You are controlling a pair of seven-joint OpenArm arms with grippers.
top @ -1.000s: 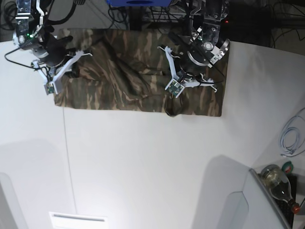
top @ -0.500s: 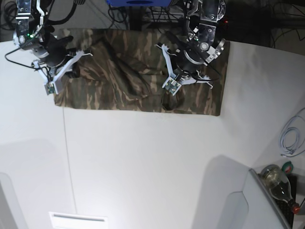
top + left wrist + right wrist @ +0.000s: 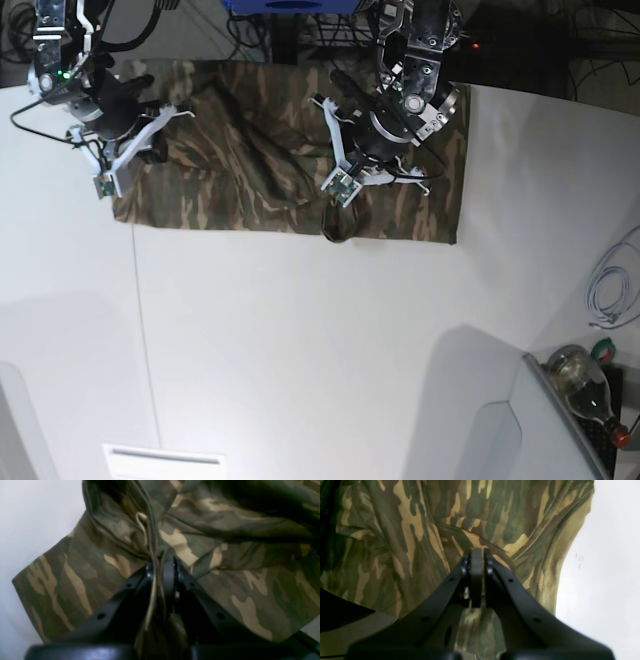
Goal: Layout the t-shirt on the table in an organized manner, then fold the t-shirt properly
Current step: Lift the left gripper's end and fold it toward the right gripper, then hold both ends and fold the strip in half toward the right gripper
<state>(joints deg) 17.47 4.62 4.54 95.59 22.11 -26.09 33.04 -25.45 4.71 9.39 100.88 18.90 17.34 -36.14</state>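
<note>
1. Step in hand: laying out. The t-shirt point(image 3: 260, 170) lies rumpled at the table's point(image 3: 320, 350) 12 o'clock edge.
2. My left gripper point(image 3: 162, 555) pinches a cloth fold.
3. My right gripper point(image 3: 477, 555) is pressed together on the cloth.
4. Next, I judge: draw the fold flat.

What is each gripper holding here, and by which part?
Both pinch the t-shirt. The left gripper grips a bunched fold with a tan seam; the right gripper grips a fold near its edge.
</note>
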